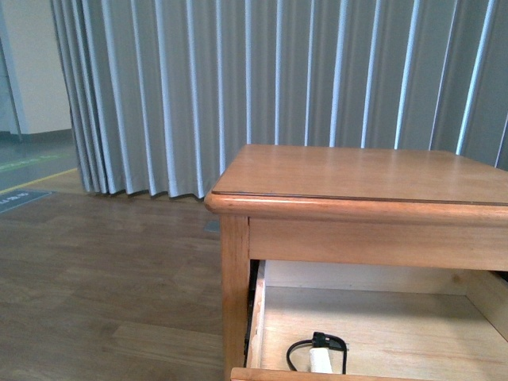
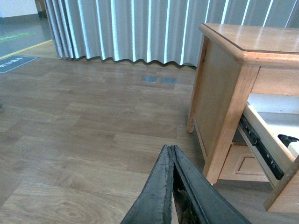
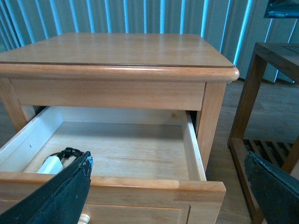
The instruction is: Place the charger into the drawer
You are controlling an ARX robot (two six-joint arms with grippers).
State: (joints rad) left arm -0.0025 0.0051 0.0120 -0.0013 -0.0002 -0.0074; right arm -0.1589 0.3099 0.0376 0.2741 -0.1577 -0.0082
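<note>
- charger (image 1: 321, 359): white block with a black cable looped around it. It lies on the drawer floor in the front-left corner, just behind the front panel. The front view shows only its upper part above the panel edge.
- In the right wrist view, the charger (image 3: 50, 164) sits in that same corner, near the left side wall. One black finger (image 3: 65, 191) partly covers it.
- In the left wrist view, only a sliver of the charger (image 2: 290, 143) shows at the frame edge, inside the drawer.
- drawer (image 1: 397, 329): pulled well out, with a pale wood interior and a honey-brown front rail. The charger is the only item visible in it.
- A pale knob (image 3: 84, 218) is just visible on the front panel, low in the right wrist frame.
- A black slide rail (image 2: 261, 148) runs along the drawer's side.
- right gripper (image 3: 168, 158): jaws spread wide with nothing between them. It hovers in front of the open drawer, apart from the charger.
- left gripper (image 2: 170, 148): jaws pressed together, holding nothing. It is out over the floor, left of the cabinet and well apart from the drawer.
- cabinet (image 1: 357, 171): honey-brown wood with a flat top. A lower drawer (image 2: 243, 164) sits closed beneath the open one.
- A darker wooden side table (image 3: 266, 74) stands just right of the cabinet.
- Wood-plank floor (image 1: 103, 278), with a grey pleated curtain (image 1: 238, 79) behind.
</note>
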